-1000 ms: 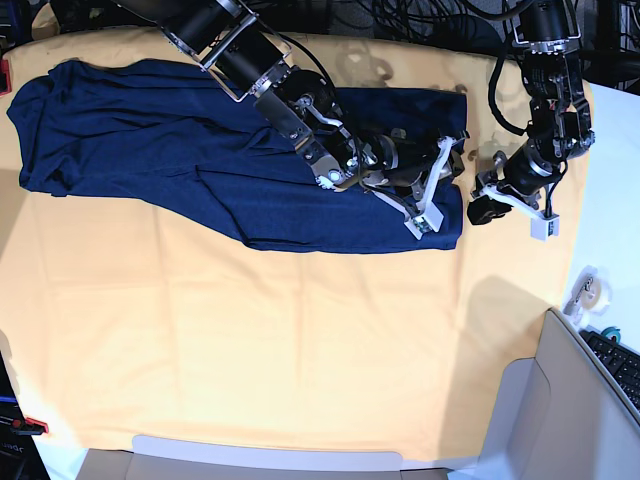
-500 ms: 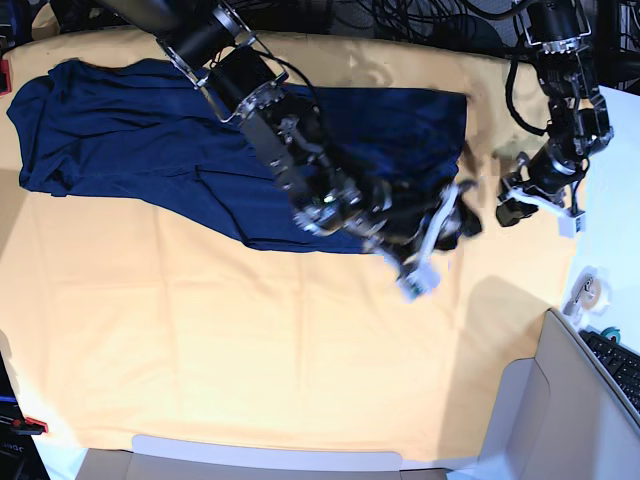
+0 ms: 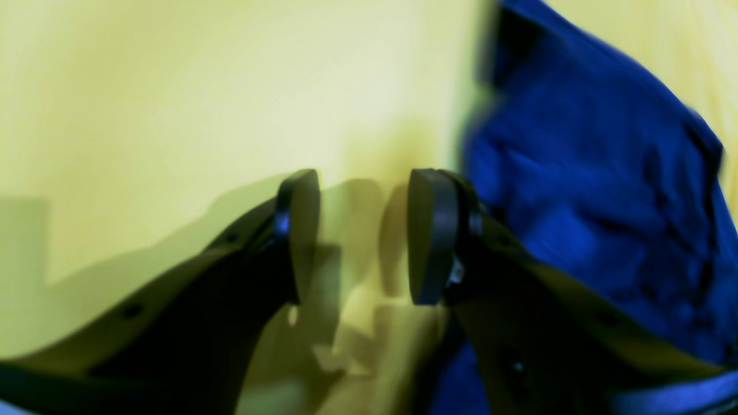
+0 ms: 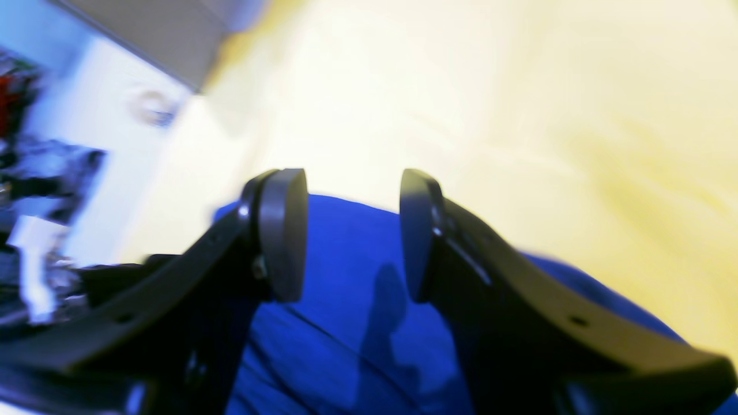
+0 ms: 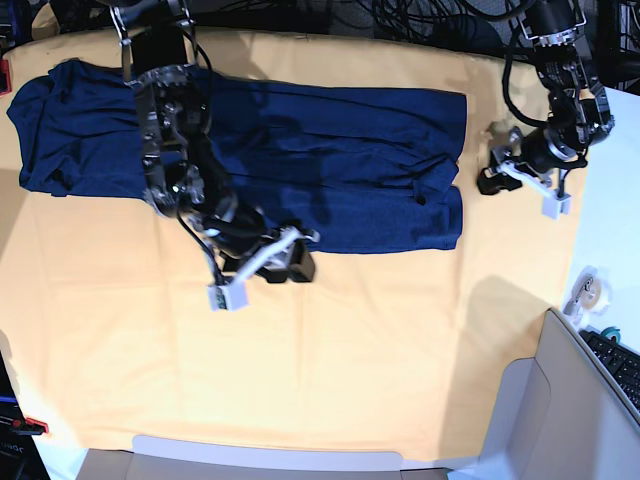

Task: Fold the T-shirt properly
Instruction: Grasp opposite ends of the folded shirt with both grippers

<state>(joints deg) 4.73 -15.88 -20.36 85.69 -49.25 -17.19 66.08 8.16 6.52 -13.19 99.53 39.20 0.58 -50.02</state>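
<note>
The dark navy T-shirt [image 5: 330,150] lies spread in a long band across the far part of the yellow-orange cloth [image 5: 330,370]. My right gripper [image 5: 290,265] hovers at the shirt's near edge, left of the middle. In the right wrist view it [image 4: 351,230] stands open with nothing between its fingers, above the shirt's [image 4: 346,323] edge. My left gripper [image 5: 497,176] hangs just off the shirt's right end. The left wrist view shows it [image 3: 363,230] open over bare yellow cloth, with the shirt [image 3: 588,202] beside its right finger.
A grey box [image 5: 560,400] stands at the near right corner. A roll of tape [image 5: 588,290] and a keyboard [image 5: 620,365] lie on the white table to the right. Cables run along the left edge.
My right arm has swept from the shirt's right end leftward and toward the near side. The shirt's right end now lies uncovered. My left gripper has shifted slightly.
</note>
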